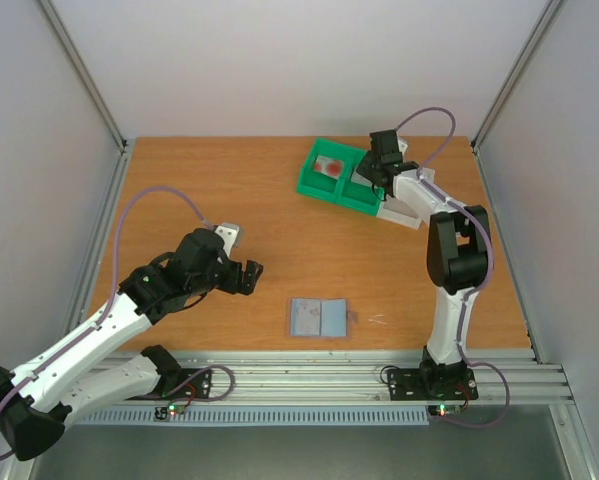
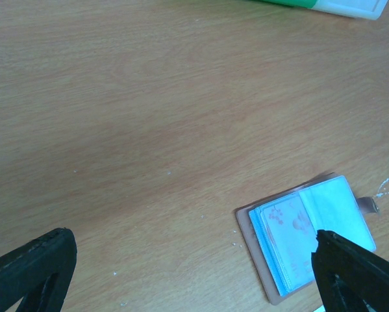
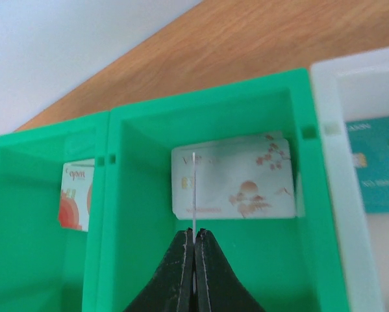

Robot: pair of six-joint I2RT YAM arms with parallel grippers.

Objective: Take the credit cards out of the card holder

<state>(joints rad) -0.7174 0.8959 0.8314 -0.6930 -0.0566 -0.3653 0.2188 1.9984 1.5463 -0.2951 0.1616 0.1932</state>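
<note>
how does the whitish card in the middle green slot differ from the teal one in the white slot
The whitish card carries a reddish blossom print; the teal card shows small pale lettering. The whitish card sits in a green compartment, nearly whole in view; the teal card sits in the white compartment, cut off by the picture's edge. Both are in the same tray, long side across.

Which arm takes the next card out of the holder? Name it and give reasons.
Right. The left gripper, jaws wide open, hovers idle near the card holder, which lies open with cards showing. The right gripper, jaws shut on a card, is already bringing it to the green tray.
</note>
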